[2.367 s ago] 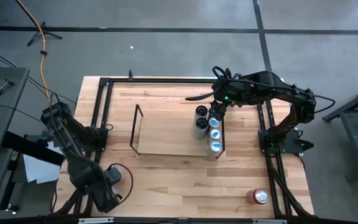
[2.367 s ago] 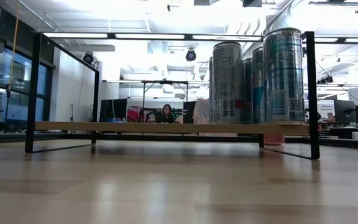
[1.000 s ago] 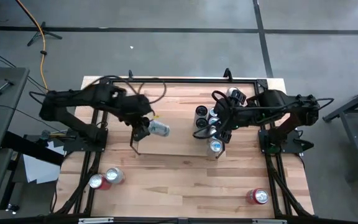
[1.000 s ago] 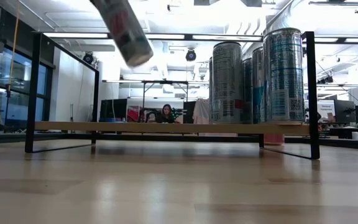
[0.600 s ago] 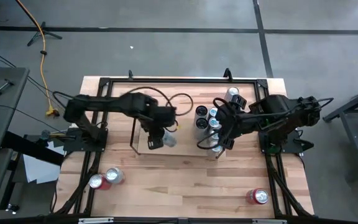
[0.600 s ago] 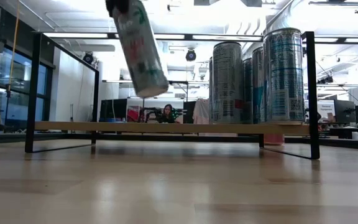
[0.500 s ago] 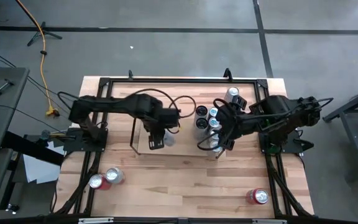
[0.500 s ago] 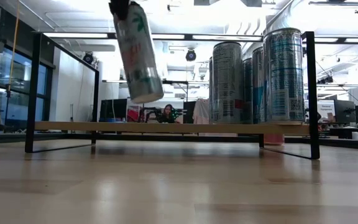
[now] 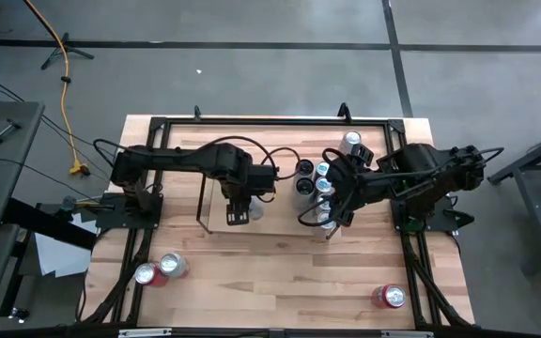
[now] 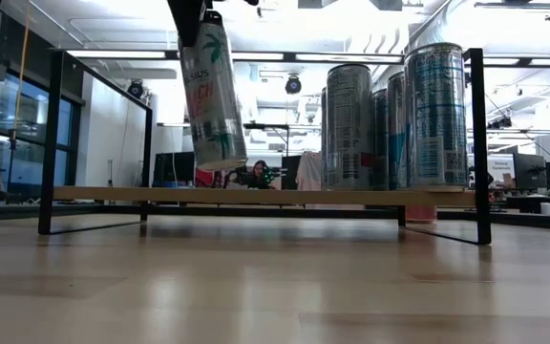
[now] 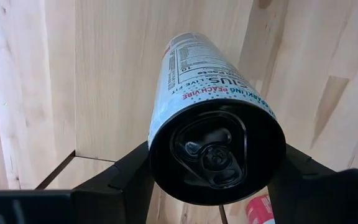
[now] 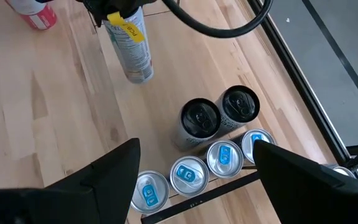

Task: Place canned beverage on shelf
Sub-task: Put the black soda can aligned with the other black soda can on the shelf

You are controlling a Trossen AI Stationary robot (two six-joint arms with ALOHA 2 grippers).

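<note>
the left gripper (image 9: 239,208) sat left of centre in the high view, its fingers (image 11: 114,180) clamped on the top end of a white can (image 10: 212,91). in the low view that can hung near upright, slightly tilted, at upper left of centre, its base clear above the shelf (image 10: 256,195), the gripper gripping it from above at the top edge of the frame. the left wrist view looked down the can's dark lid toward pale wood below.

the right gripper (image 9: 338,195) hovered right of centre in the high view, above the cans at the shelf's right end. its fingers (image 12: 110,171) stood apart with nothing between them, spread across the bottom of the right wrist view.

under it, on the shelf's right end, stood a row of four blue-topped cans (image 12: 202,167) along the end frame and two dark-topped cans (image 12: 219,112) just beside them toward the middle. in the low view these tall cans (image 10: 394,115) rose at the right, next to the black wire frame (image 10: 480,143).

off the shelf, two cans (image 9: 158,268) stood on the table (image 9: 280,291) at lower left of the high view, a red can (image 9: 389,297) at lower right, and one more can (image 9: 351,142) stood near the table's upper edge, right of centre. a person (image 10: 255,174) was visible far back in the room, in the middle of the low view.
</note>
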